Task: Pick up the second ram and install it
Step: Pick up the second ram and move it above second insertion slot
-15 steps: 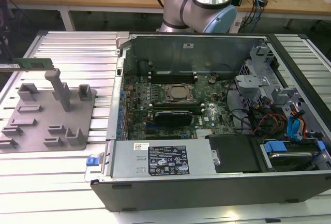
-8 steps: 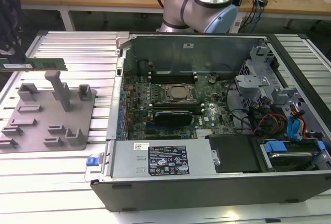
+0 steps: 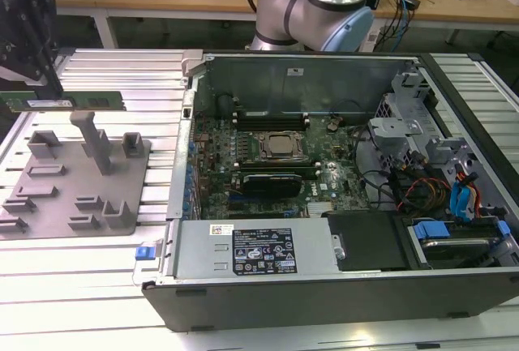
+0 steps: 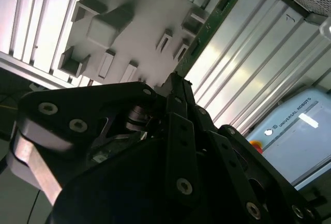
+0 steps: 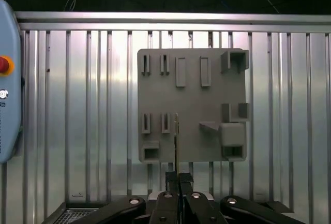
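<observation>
One second ram [image 3: 69,101] sits clamped in the narrow pincer [image 3: 57,92], above one grey holder tray [image 3: 73,181] on the bench [image 3: 97,262] at the exterior view's left. That view adds one open computer case [image 3: 324,294]. The first wrist view shows the stick edge-on.

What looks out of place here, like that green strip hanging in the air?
Nothing stands out. The second ram hangs level above the grey holder tray only because the pincer grips it; the tray lies flat.
</observation>
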Tool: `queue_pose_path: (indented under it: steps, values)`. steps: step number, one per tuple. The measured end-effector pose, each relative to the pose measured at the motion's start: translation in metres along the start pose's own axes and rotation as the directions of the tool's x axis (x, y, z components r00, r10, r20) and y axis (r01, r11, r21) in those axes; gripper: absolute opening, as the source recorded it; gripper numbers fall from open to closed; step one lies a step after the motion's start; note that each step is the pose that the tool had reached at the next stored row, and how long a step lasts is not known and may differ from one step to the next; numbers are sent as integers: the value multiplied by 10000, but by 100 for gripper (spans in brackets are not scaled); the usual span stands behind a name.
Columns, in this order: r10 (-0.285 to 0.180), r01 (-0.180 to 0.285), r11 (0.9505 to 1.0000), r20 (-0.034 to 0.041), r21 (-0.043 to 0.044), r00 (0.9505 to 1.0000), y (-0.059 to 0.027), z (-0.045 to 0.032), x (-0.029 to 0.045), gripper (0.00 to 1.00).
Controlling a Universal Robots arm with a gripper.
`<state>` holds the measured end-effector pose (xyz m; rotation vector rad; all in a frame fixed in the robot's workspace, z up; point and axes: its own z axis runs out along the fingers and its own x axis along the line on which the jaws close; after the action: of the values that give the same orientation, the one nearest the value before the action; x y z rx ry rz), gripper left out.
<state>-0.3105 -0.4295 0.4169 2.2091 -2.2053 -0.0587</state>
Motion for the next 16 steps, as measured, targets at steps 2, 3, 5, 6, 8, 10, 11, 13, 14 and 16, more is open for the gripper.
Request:
queue_pose_path:
  steps: [2,3,5,6,8,10,11,13,14,16]
  values:
    - [0,0,10000,0,0,10000,-44,-2,0,10]
    - [-1,1,10000,0,0,10000,-72,-3,0,10]
    - [0,0,10000,0,1,10000,-131,-5,0,10]
    - [0,0,10000,0,0,10000,-146,-6,0,10]
    - [0,0,10000,0,0,10000,-208,-8,0,10]
    - [0,0,10000,0,0,10000,-253,-10,0,10]
    - [-1,1,10000,-1,0,10000,-291,-12,1,10]
    - [-1,1,10000,0,0,10000,-334,-13,1,10]
    - [0,0,10000,0,0,10000,-359,-14,0,10]
    - [0,0,10000,1,1,10000,-413,-16,1,10]
